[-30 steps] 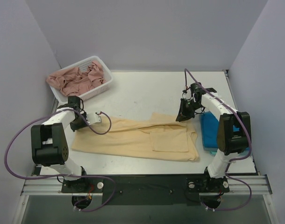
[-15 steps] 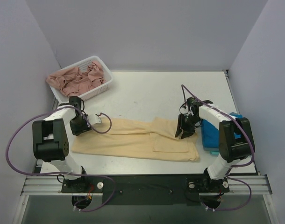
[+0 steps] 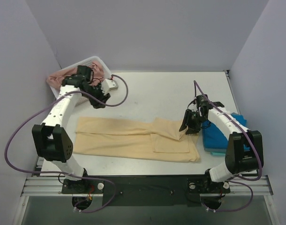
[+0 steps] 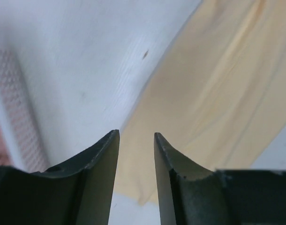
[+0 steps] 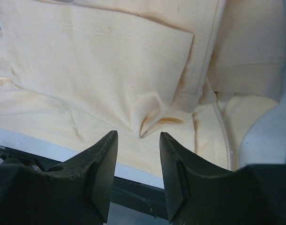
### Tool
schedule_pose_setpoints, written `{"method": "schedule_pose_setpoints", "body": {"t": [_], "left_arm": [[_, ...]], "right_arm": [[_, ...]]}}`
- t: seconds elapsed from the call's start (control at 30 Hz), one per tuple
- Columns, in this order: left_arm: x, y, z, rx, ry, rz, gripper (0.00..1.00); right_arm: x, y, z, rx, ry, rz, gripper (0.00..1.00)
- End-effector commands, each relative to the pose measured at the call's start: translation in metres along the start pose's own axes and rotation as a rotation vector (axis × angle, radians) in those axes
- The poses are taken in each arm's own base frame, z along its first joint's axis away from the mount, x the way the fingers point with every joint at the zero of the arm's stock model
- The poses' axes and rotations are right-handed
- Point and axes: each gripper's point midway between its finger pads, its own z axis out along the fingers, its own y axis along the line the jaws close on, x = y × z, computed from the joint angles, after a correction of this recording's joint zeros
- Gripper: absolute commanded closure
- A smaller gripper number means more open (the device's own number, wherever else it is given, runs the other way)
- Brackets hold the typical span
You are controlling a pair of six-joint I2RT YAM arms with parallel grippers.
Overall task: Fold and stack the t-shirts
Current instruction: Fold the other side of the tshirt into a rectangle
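Halfway: yellow shirt only folded lengthwise.
Beside its right end the blue shirt lies folded; left gripper and right gripper gape empty; cross-folds and stacking remain.

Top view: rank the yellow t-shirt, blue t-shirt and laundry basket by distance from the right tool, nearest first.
From the right tool:
1. yellow t-shirt: right under the tips, mid-scene.
2. blue t-shirt: just beyond, on the right side.
3. basket: far-left corner.
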Motion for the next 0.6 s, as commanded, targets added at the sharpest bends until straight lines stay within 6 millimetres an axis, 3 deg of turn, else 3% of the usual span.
{"method": "schedule_pose_setpoints", "body": {"t": [0.0, 0.1, 0.13, 0.23, 0.27, 0.4, 0.57], "left_arm": [[-0.103, -0.106, 0.049, 0.307, -0.151, -0.208, 0.6], [-0.153, -0.13, 0.078, 0.339, -0.218, -0.313, 0.52], [-0.164, -0.141, 0.092, 0.358, -0.22, -0.316, 0.46], [-0.195, -0.154, 0.115, 0.37, -0.262, -0.41, 0.39], [-0.196, -0.164, 0.127, 0.385, -0.246, -0.418, 0.39], [-0.191, -0.174, 0.164, 0.337, -0.184, -0.458, 0.39], [-0.189, -0.185, 0.183, 0.36, -0.178, -0.471, 0.37]], "right_arm": [[-0.01, 0.004, 0.008, -0.011, 0.008, 0.047, 0.63], [-0.017, -0.003, 0.018, 0.007, 0.014, 0.084, 0.63], [-0.022, -0.003, 0.019, 0.009, 0.003, 0.086, 0.63], [-0.025, -0.008, 0.026, 0.034, 0.007, 0.086, 0.64], [-0.024, -0.01, 0.028, 0.041, 0.012, 0.088, 0.65], [-0.021, -0.016, 0.033, 0.061, 0.02, 0.087, 0.67], [-0.022, -0.015, 0.034, 0.055, 0.016, 0.072, 0.9]]}}
